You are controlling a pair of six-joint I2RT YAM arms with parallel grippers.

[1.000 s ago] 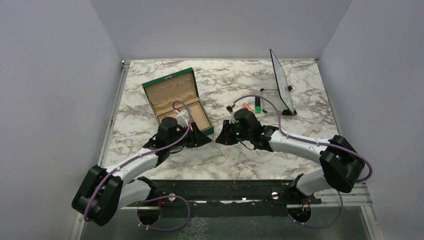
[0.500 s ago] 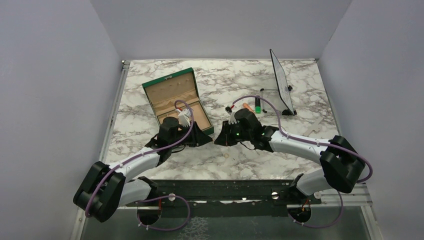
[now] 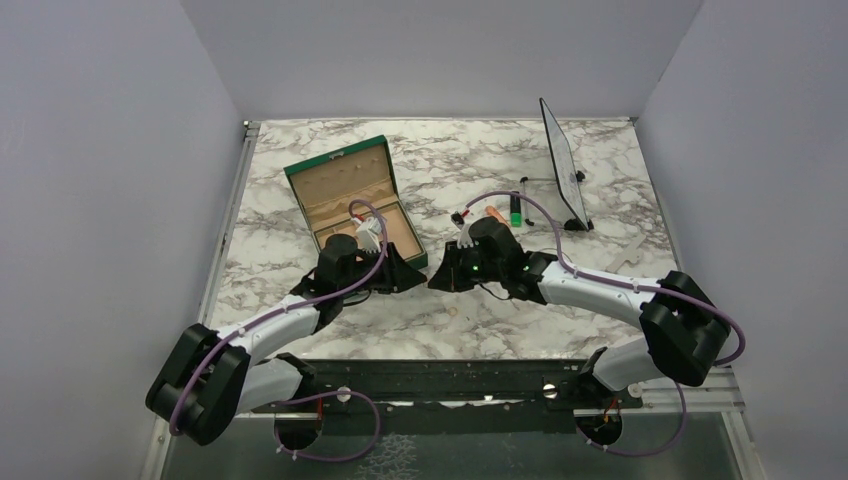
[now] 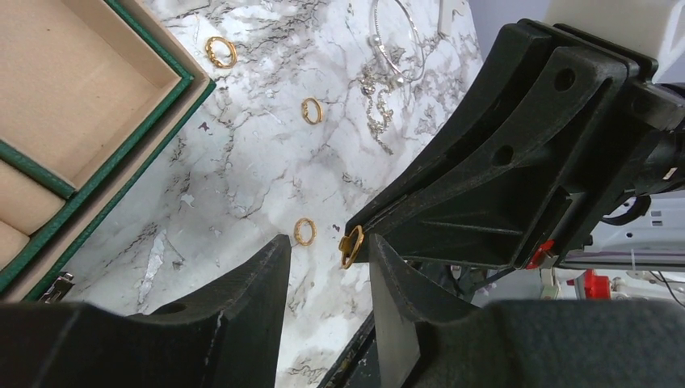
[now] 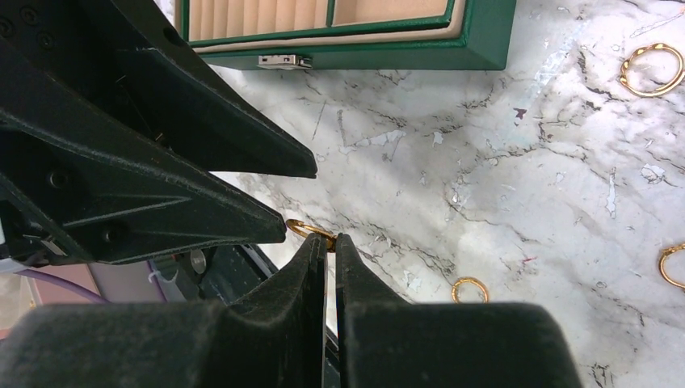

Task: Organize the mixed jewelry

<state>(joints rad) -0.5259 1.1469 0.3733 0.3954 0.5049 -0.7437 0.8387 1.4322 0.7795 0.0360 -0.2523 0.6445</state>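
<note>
gold ring [image 4: 350, 246]: tiny, light, stiff, likely slippery | my right fingers [image 5: 311, 271] pinch its rim off the bench [image 4: 242, 162] | my left fingers [image 4: 262, 271] spread either side | take across the band

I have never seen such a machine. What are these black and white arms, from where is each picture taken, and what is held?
Two robot arms are fixed at a marble table. One picture looks down from above. The other two come from a camera on each wrist, so each shows its own black fingers below. An open green box with beige lining lies there, with loose small gold rings and a thin silvery chain. The right gripper pinches one gold ring; the left gripper is open next to it.
</note>
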